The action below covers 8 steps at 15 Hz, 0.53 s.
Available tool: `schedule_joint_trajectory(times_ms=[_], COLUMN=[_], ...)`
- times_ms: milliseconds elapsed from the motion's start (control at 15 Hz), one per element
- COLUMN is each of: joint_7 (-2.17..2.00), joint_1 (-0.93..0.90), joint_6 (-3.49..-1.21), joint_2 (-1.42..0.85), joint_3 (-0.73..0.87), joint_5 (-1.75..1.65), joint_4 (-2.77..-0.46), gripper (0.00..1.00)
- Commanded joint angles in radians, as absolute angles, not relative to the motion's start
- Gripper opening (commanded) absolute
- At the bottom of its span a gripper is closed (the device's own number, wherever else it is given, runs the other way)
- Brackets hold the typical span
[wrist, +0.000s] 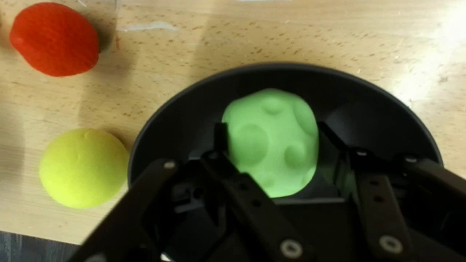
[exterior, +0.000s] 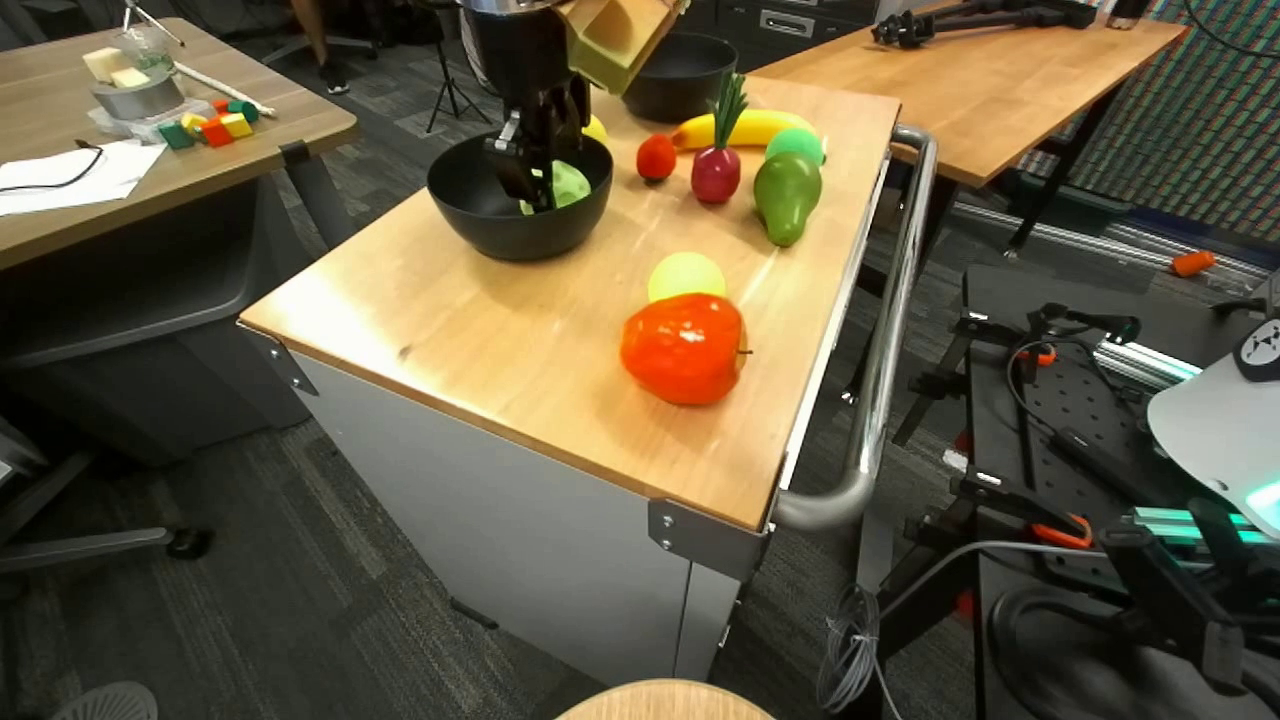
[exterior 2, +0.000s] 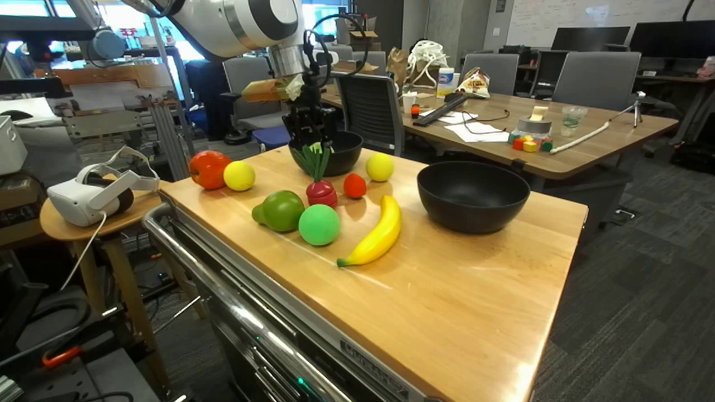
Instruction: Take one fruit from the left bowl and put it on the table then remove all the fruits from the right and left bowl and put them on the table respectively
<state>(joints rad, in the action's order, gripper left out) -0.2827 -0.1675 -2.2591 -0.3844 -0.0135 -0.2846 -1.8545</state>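
A light green, dimpled round fruit [wrist: 271,145] lies inside the black left bowl [exterior: 520,225]. My gripper [wrist: 270,136] reaches down into that bowl, an open finger on each side of the fruit. The right bowl [exterior 2: 473,196] is also black, and its visible inside is bare. On the wooden table [exterior 2: 480,290] lie the banana [exterior 2: 380,234], a green ball-like fruit [exterior 2: 319,224], an avocado shape [exterior 2: 282,211], a purple-red radish [exterior 2: 322,194], a small red fruit [wrist: 54,40], a big red fruit [exterior: 685,350] and two yellow-green fruits, one [wrist: 83,167] close beside the left bowl.
A metal rail handle [exterior: 900,330] runs along one side of the table. Separate desks stand nearby, one with coloured blocks [exterior: 215,128] and papers. A stool [exterior 2: 56,226] with a white headset [exterior 2: 103,187] stands by a table corner. A yellowish block [exterior: 622,45] is fixed near my wrist.
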Motion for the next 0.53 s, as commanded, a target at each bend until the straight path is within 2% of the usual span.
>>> schedule_joint_trajectory(times_ms=[0,267,333,467], joint_7=[-0.278,-0.282,-0.28,-0.267], joint_1=[-0.164,-0.167,-0.169,-0.174], joint_6=[-2.279,-2.317,-2.338,-2.363], joint_2=[-0.359,-0.287,-0.267,-0.237], joint_3=[-0.013,-0.024,-0.031,-0.051], joint_5=[-0.262,-0.242,-0.232,-0.208], joint_4=[-1.814,-1.764,-1.755,-1.738], gripper=[0.28,0.11,0.15,0.11])
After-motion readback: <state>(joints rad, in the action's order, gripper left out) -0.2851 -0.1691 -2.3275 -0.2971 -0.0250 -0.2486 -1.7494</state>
